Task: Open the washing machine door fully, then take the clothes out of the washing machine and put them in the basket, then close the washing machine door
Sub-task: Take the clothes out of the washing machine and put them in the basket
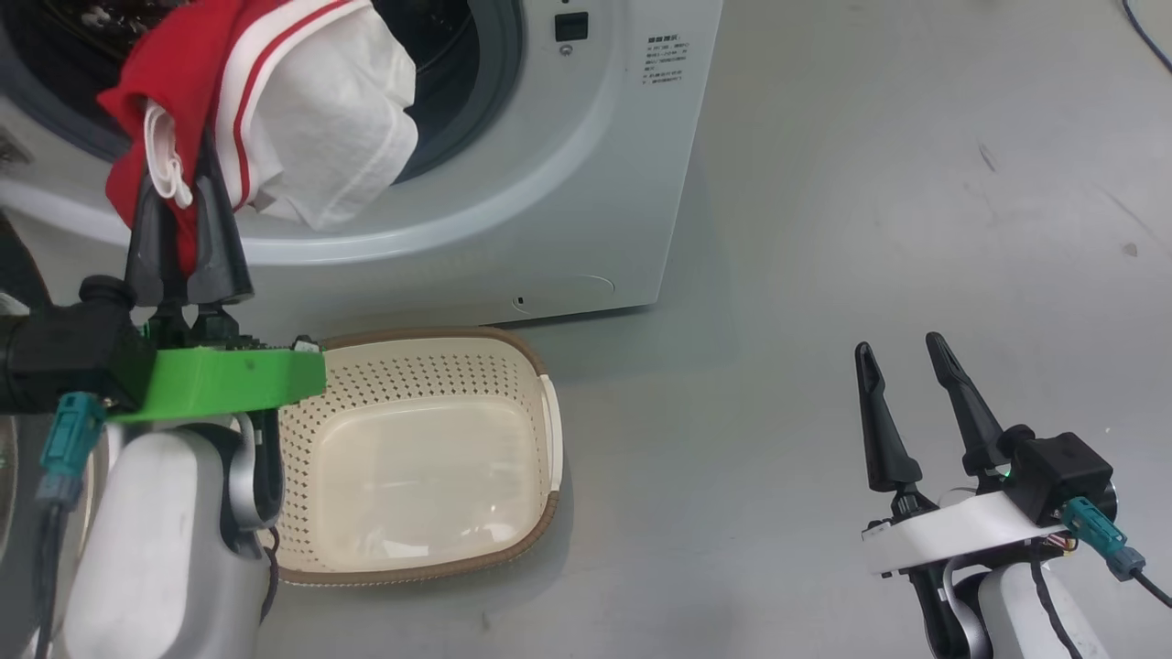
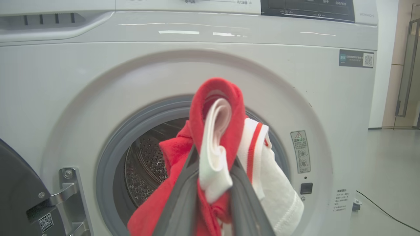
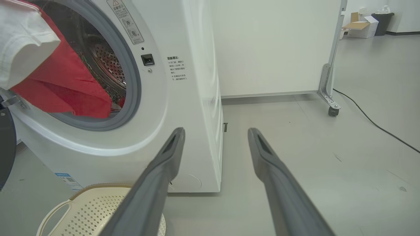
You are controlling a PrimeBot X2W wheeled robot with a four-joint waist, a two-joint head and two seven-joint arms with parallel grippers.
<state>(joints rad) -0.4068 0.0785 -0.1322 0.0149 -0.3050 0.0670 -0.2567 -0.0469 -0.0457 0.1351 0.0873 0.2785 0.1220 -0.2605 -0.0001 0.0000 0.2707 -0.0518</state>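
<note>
**While Red-and-White Clothes Are Pinched at the Drum Mouth, the Basket Sits on the Floor Below**

Although several printed patches are seen on the washing machine (image 1: pixel 568 183), little of the writing can be read. A dark sticker with a QR code (image 2: pixel 356 59) is fixed at an upper corner of the front. A grey warning label (image 2: pixel 300 150) with a triangle sign is set beside the opening, and lines of small print (image 3: pixel 178 68) are placed under the black square latch (image 3: pixel 147 59). A blue sticker (image 3: pixel 67 177) is stuck at a lower corner. A small QR tag (image 2: pixel 46 223) is carried on the glossy black washing machine door (image 2: pixel 16 196), which is swung aside on its metal hinge.

The clothes (image 1: pixel 275 101), soft red fabric with white ribbed trim and red stripes, are pinched between the long dark fingers of the left pincer (image 1: pixel 179 169) in front of the grey rubber rim. A red fold is looped above the fingertips, and a white panel is draped to one side. Behind them the perforated steel drum (image 2: pixel 147 157) is seen.

The right pincer (image 1: pixel 897 343) is held spread, apart from everything, over the smooth grey floor (image 1: pixel 870 183). The basket (image 1: pixel 421 371), cream plastic with perforated walls, a brown rim and rounded corners, is set on the floor just beside the machine's base.
</note>
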